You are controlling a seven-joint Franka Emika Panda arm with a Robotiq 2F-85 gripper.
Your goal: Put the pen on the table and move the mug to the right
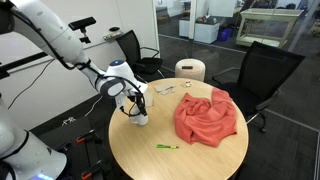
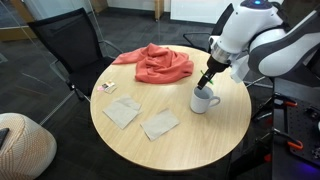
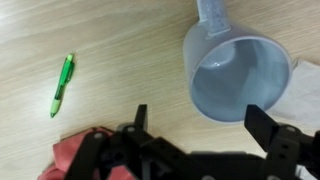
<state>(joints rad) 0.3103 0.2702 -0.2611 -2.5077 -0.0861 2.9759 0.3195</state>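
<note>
Light wood makes the big round table top (image 1: 200, 160). On it we count one small white-grey mug (image 3: 238, 78), one thin bright green pen (image 3: 62, 85), one crumpled red cloth (image 2: 155, 62) and two flat grey squares (image 2: 122, 113). The pen lies flat on the wood, apart from the mug. Inside the mug we see only its bare bottom. The black pincer (image 3: 200, 120) hangs just above the mug, spread wide, holding nothing.

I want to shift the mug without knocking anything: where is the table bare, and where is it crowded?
Bare wood lies between the mug, the grey sheet beside it and the table edge in an exterior view, and between mug and pen in the wrist view. Crowded: toward the red cloth, and right at the mug, where the open gripper hangs.
</note>
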